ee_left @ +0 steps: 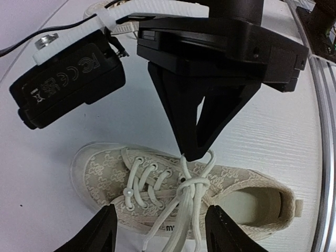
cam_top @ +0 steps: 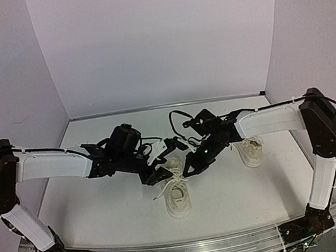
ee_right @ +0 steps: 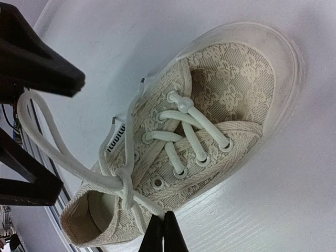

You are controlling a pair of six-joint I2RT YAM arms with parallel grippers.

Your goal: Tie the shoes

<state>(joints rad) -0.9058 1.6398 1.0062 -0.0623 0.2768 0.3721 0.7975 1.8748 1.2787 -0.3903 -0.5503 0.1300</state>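
1. While the left gripper (ee_left: 160,223) holds its fingers (ee_left: 97,233) wide apart with nothing gripped, a cream, lace-patterned shoe (ee_left: 105,176) lies across the gap between them. Its toe is past one finger and its heel opening is past the other.
2. The right gripper (ee_right: 163,233) is pressed fully closed and pinches the white lace (ee_right: 79,168) just beside the knot. A loop of that lace runs out from the knot and passes between the two left fingers.
3. The second shoe (cam_top: 252,150) sits well apart from both sets of fingers, close to the right forearm.
4. The white table (cam_top: 104,206) spreads out beyond the toe. A metal rail (cam_top: 187,249) marks its near edge, behind the heel. A seam at the wall marks the far edge.
5. A black block (ee_left: 68,79) strapped above the right fingers carries embossed FC and CE marks. A small tab on the side of the shoe shows dark letters beginning with "m" — the rest is too small to read.
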